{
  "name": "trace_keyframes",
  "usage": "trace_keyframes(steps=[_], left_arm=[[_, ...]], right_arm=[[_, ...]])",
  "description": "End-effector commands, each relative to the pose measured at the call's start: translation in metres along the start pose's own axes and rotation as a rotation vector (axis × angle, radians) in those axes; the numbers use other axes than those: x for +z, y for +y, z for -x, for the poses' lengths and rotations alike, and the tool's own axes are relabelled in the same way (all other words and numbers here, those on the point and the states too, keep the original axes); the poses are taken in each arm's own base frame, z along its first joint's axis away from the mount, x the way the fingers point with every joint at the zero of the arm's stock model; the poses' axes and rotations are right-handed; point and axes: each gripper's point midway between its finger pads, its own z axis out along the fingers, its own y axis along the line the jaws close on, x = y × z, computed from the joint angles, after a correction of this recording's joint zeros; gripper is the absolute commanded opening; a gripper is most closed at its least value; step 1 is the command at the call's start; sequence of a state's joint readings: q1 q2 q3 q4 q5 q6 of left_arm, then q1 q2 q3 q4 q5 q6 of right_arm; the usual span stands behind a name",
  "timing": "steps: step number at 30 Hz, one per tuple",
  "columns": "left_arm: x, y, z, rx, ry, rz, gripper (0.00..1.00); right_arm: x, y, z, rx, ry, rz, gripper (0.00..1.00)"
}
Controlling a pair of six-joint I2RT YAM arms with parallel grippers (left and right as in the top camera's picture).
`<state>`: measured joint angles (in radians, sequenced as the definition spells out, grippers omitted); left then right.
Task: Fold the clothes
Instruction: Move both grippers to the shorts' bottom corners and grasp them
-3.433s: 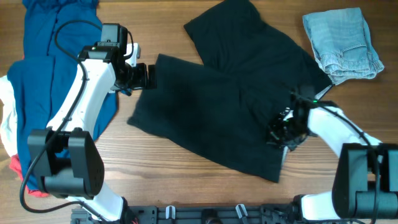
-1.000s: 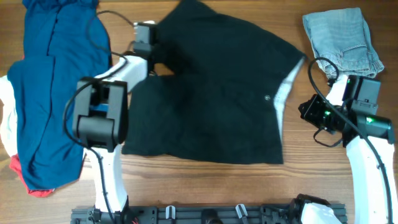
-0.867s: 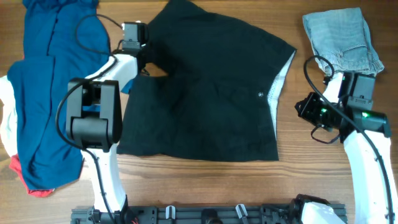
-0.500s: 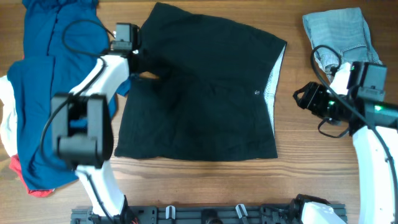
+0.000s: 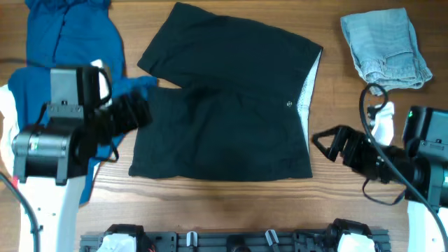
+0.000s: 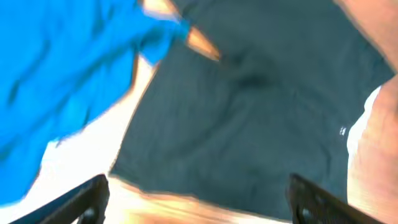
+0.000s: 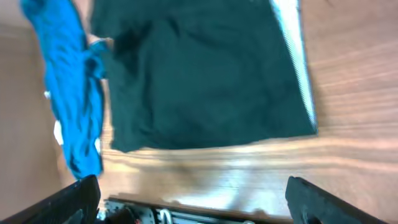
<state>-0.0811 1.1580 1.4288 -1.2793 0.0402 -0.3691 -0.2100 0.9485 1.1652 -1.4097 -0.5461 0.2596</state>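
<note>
The black garment (image 5: 224, 105) lies spread flat on the worktop (image 5: 332, 91), between the two arms. Both claws stand wide open and hold nothing: the left claw (image 5: 134, 113) hangs above the garment's left edge, and the right claw (image 5: 327, 143) is just off its right edge. For a clean fold I would pinch two corners of one side together, lift low and lay them evenly across — no dragging.
</note>
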Motion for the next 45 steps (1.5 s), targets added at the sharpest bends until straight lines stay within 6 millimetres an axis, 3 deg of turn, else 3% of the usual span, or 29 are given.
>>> trace_keyframes(steps=[1,5,7,10,15,20,26,31,32,34,37,38,45], left_arm=[[0.016,0.024,-0.041,-0.219,0.134,0.098,0.89],[0.050,0.057,-0.080,-0.453,0.194,0.260,0.87],[0.080,0.075,-0.108,-0.629,0.214,0.346,0.87],[0.114,0.085,-0.126,-0.716,0.198,0.360,0.86],[0.150,0.091,-0.140,-0.735,0.181,0.327,0.82],[0.168,0.102,-0.151,-0.762,0.210,0.365,0.77],[0.183,0.126,-0.171,-0.835,0.305,0.475,0.78],[0.197,0.123,-0.181,-0.855,0.373,0.470,0.76],[0.200,0.123,-0.183,-0.857,0.385,0.471,0.71],[0.206,0.120,-0.186,-0.863,0.411,0.461,0.40],[0.216,0.120,-0.189,-0.864,0.429,0.460,0.09],[0.217,0.120,-0.189,-0.863,0.431,0.462,0.04],[0.223,0.119,-0.184,-0.838,0.414,0.435,0.04]], right_arm=[[-0.006,-0.039,0.001,0.172,-0.047,-0.229,0.96],[0.008,-0.056,-0.003,0.329,-0.047,-0.269,0.96],[0.023,-0.066,-0.008,0.399,-0.026,-0.279,0.96],[0.055,-0.077,-0.023,0.433,0.045,-0.244,0.95],[0.096,-0.084,-0.043,0.436,0.114,-0.204,0.92],[0.121,-0.074,-0.051,0.394,0.149,-0.228,0.92],[0.148,-0.068,-0.068,0.385,0.221,-0.331,0.93],[0.163,-0.071,-0.075,0.402,0.269,-0.376,0.93],[0.164,-0.072,-0.076,0.404,0.273,-0.386,0.93],[0.166,-0.075,-0.075,0.407,0.272,-0.401,0.93],[0.166,-0.077,-0.075,0.424,0.265,-0.413,0.93],[0.166,-0.078,-0.075,0.429,0.262,-0.418,0.93],[0.162,-0.109,-0.068,0.528,0.131,-0.567,0.89]])
